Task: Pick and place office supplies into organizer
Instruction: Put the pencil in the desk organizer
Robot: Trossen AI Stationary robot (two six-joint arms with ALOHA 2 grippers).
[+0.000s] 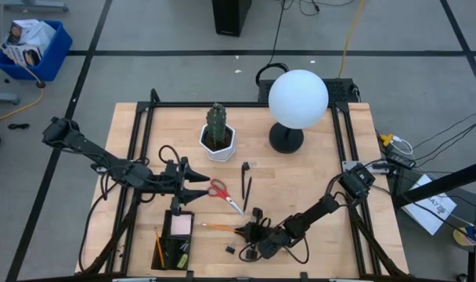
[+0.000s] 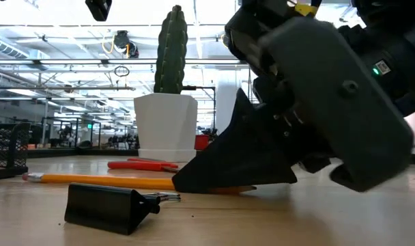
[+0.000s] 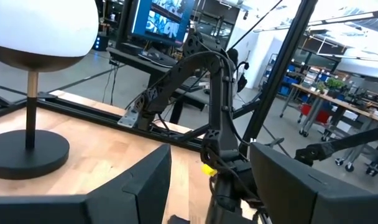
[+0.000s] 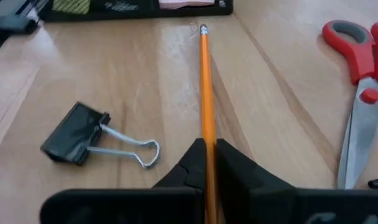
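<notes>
Bright even overhead light, soft shadows, glare on wood, blurred near pincer [image 2: 214, 179]

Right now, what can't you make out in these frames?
- Pencil: the part behind the right gripper, hidden by its fingers, right wrist view.
- Organizer: contents too small, high view; cut off by the edge, right wrist view.
- Scissors: handle partly cut off, right wrist view.

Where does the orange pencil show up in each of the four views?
High view: orange pencil on the table right of the organizer, at the right gripper.
Low view: lying flat, behind the binder clip.
Left wrist view: not in it.
Right wrist view: pinched between the fingers.
Shared landmark: the red-handled scissors.
</notes>
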